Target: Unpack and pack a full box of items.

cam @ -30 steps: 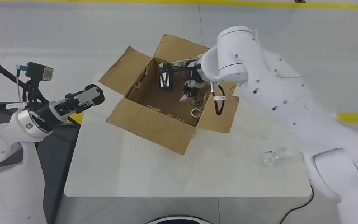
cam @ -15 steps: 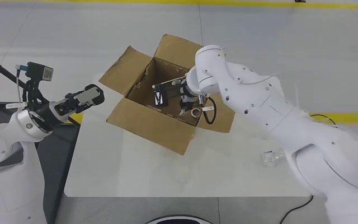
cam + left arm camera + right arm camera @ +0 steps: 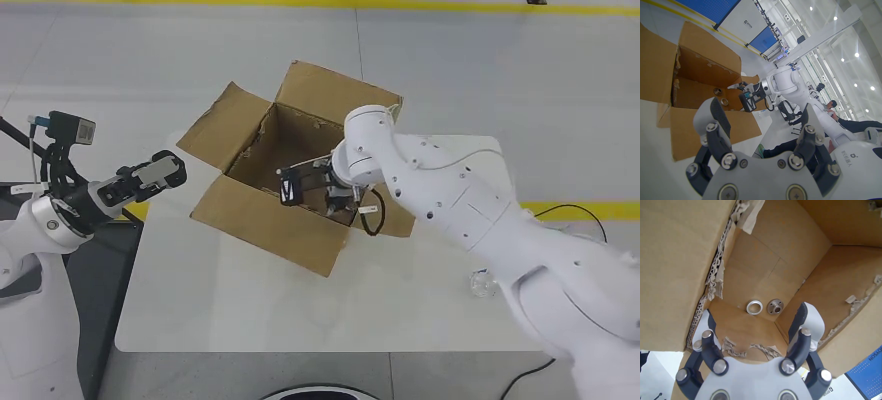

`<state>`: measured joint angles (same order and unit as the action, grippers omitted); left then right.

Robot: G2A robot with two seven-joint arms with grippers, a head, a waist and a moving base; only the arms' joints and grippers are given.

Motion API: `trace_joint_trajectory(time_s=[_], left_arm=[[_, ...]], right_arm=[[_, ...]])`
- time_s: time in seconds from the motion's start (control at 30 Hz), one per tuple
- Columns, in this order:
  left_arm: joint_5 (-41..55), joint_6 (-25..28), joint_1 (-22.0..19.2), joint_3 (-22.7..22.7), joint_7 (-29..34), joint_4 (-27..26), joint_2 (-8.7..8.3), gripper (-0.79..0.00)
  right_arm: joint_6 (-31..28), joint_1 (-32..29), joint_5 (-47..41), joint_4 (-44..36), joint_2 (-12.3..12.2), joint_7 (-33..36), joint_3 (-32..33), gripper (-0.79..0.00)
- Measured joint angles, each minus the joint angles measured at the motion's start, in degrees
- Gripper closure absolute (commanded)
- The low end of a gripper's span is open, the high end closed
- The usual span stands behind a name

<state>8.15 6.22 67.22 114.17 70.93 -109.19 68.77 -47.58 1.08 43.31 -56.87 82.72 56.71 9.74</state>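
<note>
- We see an open cardboard box (image 3: 270, 225) standing on a white table (image 3: 250, 310), toward its far side. All four flaps are folded outward, and the inner edges are torn and ragged.
- The right arm comes in from the right and bends down over the box. The right gripper (image 3: 335, 200) is inside the box mouth, on the box's right side.
- In the right wrist view, the right gripper (image 3: 755, 313) has its two fingers spread wide with nothing between them. It hangs above the box floor and touches neither cardboard nor parts.
- Two small metal parts lie side by side on the box floor, in a corner at the foot of the walls. They are a plain silver ring (image 3: 754, 307) and a round flange (image 3: 775, 306) with a centre bore and small holes.
- The two parts sit just beside each other with a narrow gap.
- The left gripper (image 3: 165, 172) is beyond the table's left edge, well apart from the box and pointing toward it.
- In the left wrist view, the left gripper (image 3: 761, 108) has its fingers wide apart and holds nothing.
- A small clear plastic item (image 3: 483, 282) lies on the table at the near right, well apart from the box.
</note>
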Motion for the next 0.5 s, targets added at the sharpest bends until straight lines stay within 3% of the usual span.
trace_joint_trajectory(time_s=[0.3,0.5], left_arm=[[0.0,0.0,0.0,0.0,0.0,0.0,0.00,-0.785],[0.0,0.0,0.0,0.0,0.0,0.0,0.00,-0.785]], right_arm=[[1.8,-2.3,-0.3,-3.2,-2.6,1.8,0.0,-0.785],[4.3,-3.4,-1.9,-7.8,-5.6,4.3,0.0,-0.785]])
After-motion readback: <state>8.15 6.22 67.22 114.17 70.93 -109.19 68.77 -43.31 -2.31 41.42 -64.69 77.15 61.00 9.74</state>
